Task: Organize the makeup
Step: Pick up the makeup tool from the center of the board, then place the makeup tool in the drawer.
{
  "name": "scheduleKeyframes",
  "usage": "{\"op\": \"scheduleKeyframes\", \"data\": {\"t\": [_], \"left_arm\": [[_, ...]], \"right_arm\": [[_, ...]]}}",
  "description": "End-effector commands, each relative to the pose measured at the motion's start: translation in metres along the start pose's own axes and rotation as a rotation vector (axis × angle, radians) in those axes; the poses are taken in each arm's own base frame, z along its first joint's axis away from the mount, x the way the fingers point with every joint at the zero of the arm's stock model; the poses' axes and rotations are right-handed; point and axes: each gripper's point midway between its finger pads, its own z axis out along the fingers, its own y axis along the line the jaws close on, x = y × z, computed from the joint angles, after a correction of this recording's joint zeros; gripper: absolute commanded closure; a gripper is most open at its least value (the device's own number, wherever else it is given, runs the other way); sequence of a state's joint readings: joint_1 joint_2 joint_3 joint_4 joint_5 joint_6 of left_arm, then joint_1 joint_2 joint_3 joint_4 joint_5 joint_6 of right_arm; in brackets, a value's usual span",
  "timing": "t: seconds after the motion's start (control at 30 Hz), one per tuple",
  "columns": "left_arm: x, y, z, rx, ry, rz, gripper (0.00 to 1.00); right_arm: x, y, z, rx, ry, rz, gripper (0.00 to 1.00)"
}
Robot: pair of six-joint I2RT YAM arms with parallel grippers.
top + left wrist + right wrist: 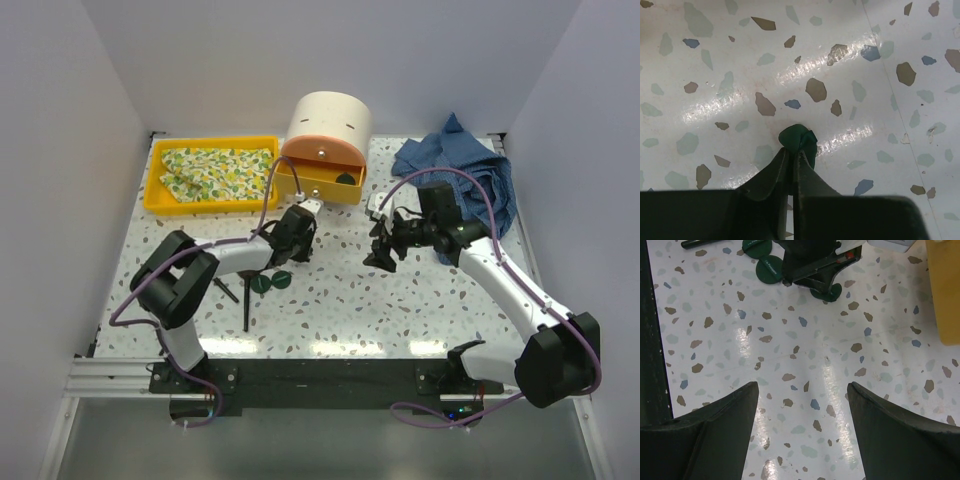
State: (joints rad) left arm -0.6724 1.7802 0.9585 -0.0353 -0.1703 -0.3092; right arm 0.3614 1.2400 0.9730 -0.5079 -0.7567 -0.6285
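My left gripper (792, 152) is shut on a dark green disc (799, 139), pinched edge-on at its fingertips just over the speckled table. From above, this gripper (296, 245) sits in front of the organizer box. Two more green discs (265, 283) (283, 279) lie left of it, beside two thin dark brushes (247, 300) (225, 290). Another green disc (345, 180) rests inside the organizer's yellow drawer (320, 185). My right gripper (803, 385) is open over bare table with nothing between its fingers. It (382, 252) hovers right of centre. Its camera shows the left gripper (810, 260) with the held disc (826, 291) beneath.
A yellow tray (155, 195) at the back left holds a yellow-green leaf-patterned cloth (215, 170). The cream and orange organizer (325, 135) stands at the back centre. A blue cloth (460, 160) lies crumpled at the back right. White walls enclose three sides.
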Motion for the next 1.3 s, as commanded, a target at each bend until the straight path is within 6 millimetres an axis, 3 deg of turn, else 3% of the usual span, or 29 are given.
{"op": "scheduleKeyframes", "data": {"t": [0.0,0.07,0.1,0.17,0.4,0.67,0.97,1.27], "left_arm": [[0.025,0.008,-0.009,0.006,0.032,0.029,0.99],[0.03,0.009,-0.016,0.015,0.028,0.029,1.0],[0.012,0.005,-0.024,0.035,-0.041,0.019,1.0],[0.009,0.005,-0.034,0.047,-0.07,0.022,1.0],[-0.057,0.008,-0.09,0.055,-0.322,0.009,1.0],[-0.123,0.017,-0.134,0.001,-0.511,0.013,1.0],[-0.172,0.033,-0.15,0.074,-0.6,-0.075,1.0],[-0.198,0.039,-0.149,0.078,-0.614,-0.078,1.0]], "right_arm": [[-0.014,0.003,-0.006,-0.008,-0.052,-0.041,0.24],[-0.014,0.003,-0.006,-0.01,-0.053,-0.041,0.24],[-0.012,0.004,-0.006,-0.013,-0.048,-0.036,0.24],[-0.013,0.004,-0.006,-0.014,-0.051,-0.037,0.24],[-0.014,0.004,-0.007,-0.015,-0.053,-0.038,0.24],[-0.015,0.005,-0.008,-0.016,-0.059,-0.043,0.24],[-0.016,0.005,-0.009,-0.013,-0.064,-0.046,0.24],[-0.017,0.007,-0.009,-0.022,-0.067,-0.05,0.24]]}}
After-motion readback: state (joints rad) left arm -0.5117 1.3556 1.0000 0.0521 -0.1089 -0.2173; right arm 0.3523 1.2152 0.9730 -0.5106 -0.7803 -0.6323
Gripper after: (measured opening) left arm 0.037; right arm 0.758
